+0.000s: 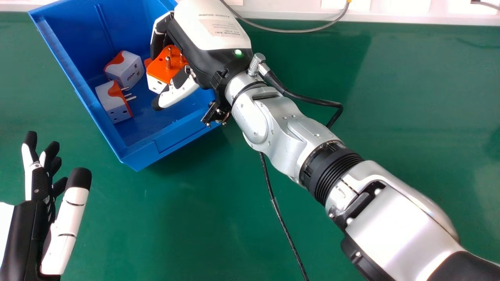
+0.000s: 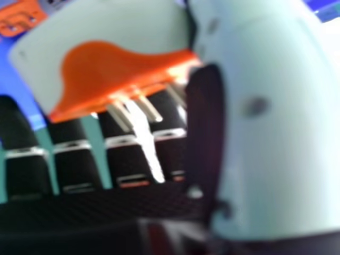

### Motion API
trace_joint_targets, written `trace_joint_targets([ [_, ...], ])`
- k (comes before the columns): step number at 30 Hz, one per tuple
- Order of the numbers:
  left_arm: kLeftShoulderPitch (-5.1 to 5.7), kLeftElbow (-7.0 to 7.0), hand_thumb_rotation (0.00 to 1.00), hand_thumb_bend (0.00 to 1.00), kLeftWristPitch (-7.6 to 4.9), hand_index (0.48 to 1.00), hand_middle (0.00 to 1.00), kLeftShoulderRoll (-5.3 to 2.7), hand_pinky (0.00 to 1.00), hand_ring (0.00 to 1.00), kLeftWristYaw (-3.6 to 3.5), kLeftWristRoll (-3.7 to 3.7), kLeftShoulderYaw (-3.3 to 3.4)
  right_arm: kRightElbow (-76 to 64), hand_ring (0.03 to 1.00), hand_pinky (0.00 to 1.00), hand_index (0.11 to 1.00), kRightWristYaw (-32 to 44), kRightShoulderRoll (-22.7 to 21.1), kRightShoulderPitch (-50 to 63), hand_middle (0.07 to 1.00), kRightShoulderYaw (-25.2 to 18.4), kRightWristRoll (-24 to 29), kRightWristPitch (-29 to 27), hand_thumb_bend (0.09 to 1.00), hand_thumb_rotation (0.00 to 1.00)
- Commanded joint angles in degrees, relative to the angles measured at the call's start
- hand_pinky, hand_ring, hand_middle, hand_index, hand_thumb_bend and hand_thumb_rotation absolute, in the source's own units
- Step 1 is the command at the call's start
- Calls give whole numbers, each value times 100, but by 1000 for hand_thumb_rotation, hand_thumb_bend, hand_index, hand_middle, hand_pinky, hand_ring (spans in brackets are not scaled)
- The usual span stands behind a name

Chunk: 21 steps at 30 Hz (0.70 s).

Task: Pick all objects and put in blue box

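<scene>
1. My right hand (image 1: 211, 54): fingers and thumb gripping white-orange plug adapter (image 1: 158, 82), pins up, over blue box (image 1: 138, 154).
2. Two more adapters (image 1: 112, 102) in box, near each other.
3. My left hand (image 1: 29, 230): fingers open, over green table (image 1: 187, 218), near box.

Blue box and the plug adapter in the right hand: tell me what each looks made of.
Blue box: looks like moulded plastic with a slight sheen, judging by its even colour and ribbed inner wall. The held plug adapter: seemingly hard plastic, satin, from its smooth, crisp-edged shell; its pins shine like metal.
</scene>
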Motion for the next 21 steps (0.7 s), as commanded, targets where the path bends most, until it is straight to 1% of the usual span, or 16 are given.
trace_joint_targets([
  [1, 28, -146, 958, 641, -56, 1000, 988, -16, 928, 978, 35, -53, -11, -82, 442, 359, 488, -21, 723, -427, 518, -7, 85, -101, 482, 145],
  [4, -10, -158, 957, 638, -20, 1000, 989, -30, 928, 979, 64, 6, -52, -23, 442, 350, 489, -214, 724, -469, 522, 181, -69, -164, 483, 143],
  [8, -53, -178, 956, 636, 52, 1000, 989, -36, 928, 979, 95, 72, -97, 11, 454, 356, 491, -363, 734, -436, 526, 282, -113, -337, 483, 142],
  [11, -62, -239, 956, 645, 143, 1000, 988, -43, 929, 979, 114, 93, -140, 22, 471, 369, 491, -476, 726, -407, 534, 353, -166, -471, 484, 138],
  [13, -69, -265, 956, 651, 198, 1000, 990, -41, 931, 980, 137, 110, -172, 23, 474, 381, 490, -466, 734, -392, 527, 329, -118, -547, 486, 134],
  [16, -86, -282, 957, 654, 249, 1000, 991, -43, 931, 980, 169, 138, -216, 3, 488, 396, 491, -453, 784, -374, 532, 247, -12, -596, 484, 133],
  [19, -77, -322, 957, 652, 278, 999, 991, -42, 931, 979, 186, 155, -254, -31, 502, 407, 491, -498, 885, -347, 541, 134, 124, -650, 481, 134],
  [21, -78, -330, 957, 651, 286, 999, 991, -37, 931, 980, 191, 155, -267, -52, 503, 408, 491, -508, 959, -338, 542, 63, 213, -708, 481, 134],
])
